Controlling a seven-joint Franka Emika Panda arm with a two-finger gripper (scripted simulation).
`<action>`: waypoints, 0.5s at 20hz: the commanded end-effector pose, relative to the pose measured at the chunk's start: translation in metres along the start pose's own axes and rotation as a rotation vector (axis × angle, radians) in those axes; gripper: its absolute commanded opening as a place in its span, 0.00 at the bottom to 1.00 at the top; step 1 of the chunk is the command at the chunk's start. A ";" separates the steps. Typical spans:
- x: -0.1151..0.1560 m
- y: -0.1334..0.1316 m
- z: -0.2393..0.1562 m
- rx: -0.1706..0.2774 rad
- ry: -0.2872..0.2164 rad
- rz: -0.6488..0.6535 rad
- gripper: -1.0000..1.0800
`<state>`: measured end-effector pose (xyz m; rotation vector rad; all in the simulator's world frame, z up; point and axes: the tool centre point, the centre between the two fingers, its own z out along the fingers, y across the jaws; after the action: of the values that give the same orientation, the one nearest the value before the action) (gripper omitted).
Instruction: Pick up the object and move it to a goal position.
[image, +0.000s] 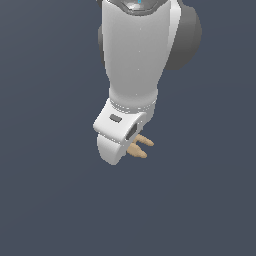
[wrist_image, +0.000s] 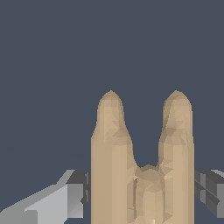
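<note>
The object (wrist_image: 111, 144) is a tan, wood-coloured piece of two tapered rods side by side, joined at the base. In the wrist view it fills the space between the two grey fingers (wrist_image: 75, 197), which press against both of its sides. In the exterior view the object (image: 141, 146) sticks out from under the white hand towards the exterior view's right. My gripper (image: 131, 141) is shut on it; the fingers themselves are hidden behind the hand in that view. The gripper also shows in the wrist view (wrist_image: 142, 197).
The white arm (image: 132, 55) comes down from the top of the exterior view. Around it there is only a plain dark blue-grey surface (image: 50, 200). No goal marker shows.
</note>
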<state>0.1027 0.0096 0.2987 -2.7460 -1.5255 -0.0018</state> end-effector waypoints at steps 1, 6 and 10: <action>0.004 0.004 -0.009 0.001 -0.001 0.000 0.00; 0.009 0.009 -0.020 0.001 -0.001 0.000 0.00; 0.012 0.011 -0.025 0.000 -0.001 0.000 0.00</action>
<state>0.1172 0.0137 0.3220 -2.7463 -1.5255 -0.0005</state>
